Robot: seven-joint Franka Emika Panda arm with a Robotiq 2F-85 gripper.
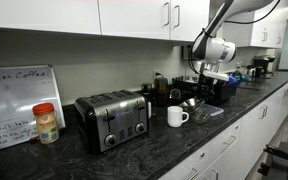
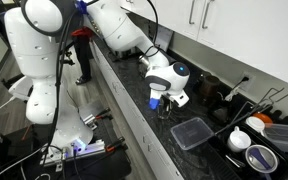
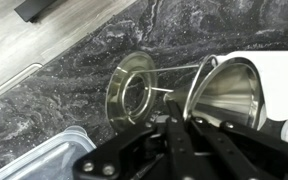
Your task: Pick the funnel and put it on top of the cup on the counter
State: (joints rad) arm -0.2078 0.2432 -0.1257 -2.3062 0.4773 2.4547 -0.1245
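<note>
In the wrist view the silvery funnel (image 3: pixel 229 92) is tilted, its wide mouth facing the camera. My gripper (image 3: pixel 174 108) comes in from the bottom, and its black fingers are shut together on the funnel's left rim. The white cup (image 3: pixel 282 75) shows just behind and right of the funnel. On the dark speckled counter (image 3: pixel 74 110), the cup (image 1: pixel 176 116) stands right of the toaster in an exterior view. The gripper (image 1: pixel 210 78) hangs above and right of it. From the opposite side, the gripper (image 2: pixel 167 97) hovers low over the counter; the funnel is hard to make out there.
A round metal ring, the base of the funnel's wire stand (image 3: pixel 134 88), is held up left of the funnel. A clear plastic container (image 2: pixel 191 133) sits nearby. The toaster (image 1: pixel 112 118) and a red-lidded jar (image 1: pixel 46 123) stand further along. The counter's front edge (image 3: pixel 54 55) is close.
</note>
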